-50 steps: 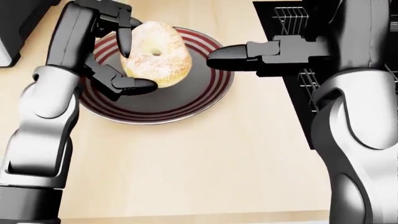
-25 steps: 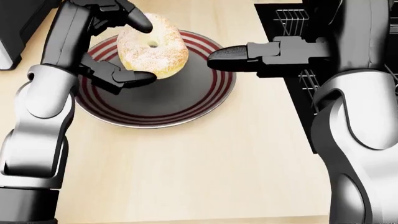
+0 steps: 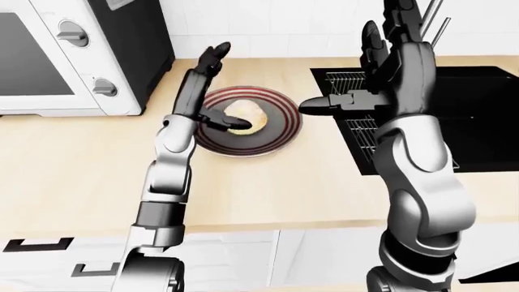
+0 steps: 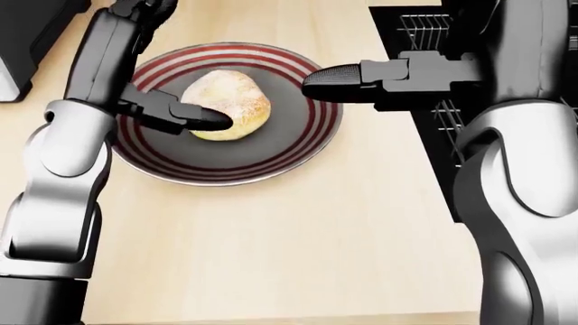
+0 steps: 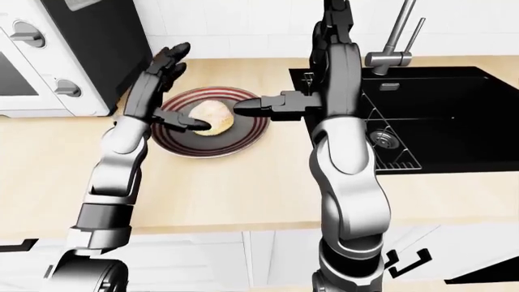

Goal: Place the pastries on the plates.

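On the plate (image 4: 271,159), the pastry (image 4: 230,103) touches spread left fingers (image 4: 203,119).

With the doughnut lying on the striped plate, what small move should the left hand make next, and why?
Probably lift the left hand up and away toward the view's left. The doughnut lies on the plate, the fingers are spread open, and only one fingertip sits against its side, so pulling clear without nudging it seems right.
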Controlling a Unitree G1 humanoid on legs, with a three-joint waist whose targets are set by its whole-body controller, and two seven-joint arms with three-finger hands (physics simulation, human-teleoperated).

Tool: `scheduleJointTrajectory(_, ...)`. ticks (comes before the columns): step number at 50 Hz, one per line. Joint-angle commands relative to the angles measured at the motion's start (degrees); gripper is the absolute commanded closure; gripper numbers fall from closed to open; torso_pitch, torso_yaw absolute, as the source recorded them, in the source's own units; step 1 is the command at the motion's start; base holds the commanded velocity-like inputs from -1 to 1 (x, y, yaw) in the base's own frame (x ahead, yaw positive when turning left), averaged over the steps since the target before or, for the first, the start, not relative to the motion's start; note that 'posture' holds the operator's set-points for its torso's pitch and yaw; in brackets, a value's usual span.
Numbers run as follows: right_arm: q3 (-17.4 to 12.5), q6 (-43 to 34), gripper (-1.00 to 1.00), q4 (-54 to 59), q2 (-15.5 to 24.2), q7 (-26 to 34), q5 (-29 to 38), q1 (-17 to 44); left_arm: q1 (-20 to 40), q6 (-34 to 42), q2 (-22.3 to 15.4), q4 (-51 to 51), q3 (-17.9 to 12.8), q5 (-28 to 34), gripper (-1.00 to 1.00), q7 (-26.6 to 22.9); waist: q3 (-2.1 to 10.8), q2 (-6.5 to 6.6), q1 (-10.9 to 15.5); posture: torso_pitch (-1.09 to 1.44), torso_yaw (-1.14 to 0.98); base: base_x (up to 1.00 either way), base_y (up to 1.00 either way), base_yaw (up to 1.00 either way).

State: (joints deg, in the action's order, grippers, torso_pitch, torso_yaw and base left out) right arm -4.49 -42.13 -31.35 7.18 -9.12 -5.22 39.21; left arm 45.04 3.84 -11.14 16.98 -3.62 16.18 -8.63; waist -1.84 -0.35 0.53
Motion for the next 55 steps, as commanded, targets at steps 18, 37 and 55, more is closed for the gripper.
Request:
scheduleJointTrajectory(18, -0.4, 1.7, -1.0, -1.2, 0.5, 0.0, 0.3, 1.7, 4.0, 1.0, -3.6, -6.0, -3.0, -1.6, -1.0, 1.7, 1.49, 0.14, -0.1, 0.0, 0.0, 0.0, 0.0, 0.0)
scheduleJointTrajectory(37, -2.3, 1.2, -1.0, -2.7, 2.9, -0.8, 1.3, 2.8, 2.4, 14.8, -11.7, -26.5, -7.9, -6.5, -1.0, 0.9, 0.98, 0.72, -0.1, 0.0, 0.0, 0.0, 0.0, 0.0)
scheduleJointTrajectory(55, -7.2, -3.5, -1.0, -6.9, 9.6, -3.3, -2.1, 5.4, 2.7, 25.1, -19.7, -36.1, -13.5, -13.6, -1.0, 3.3, 0.32, 0.69, -0.2, 0.0, 0.0, 0.0, 0.0, 0.0)
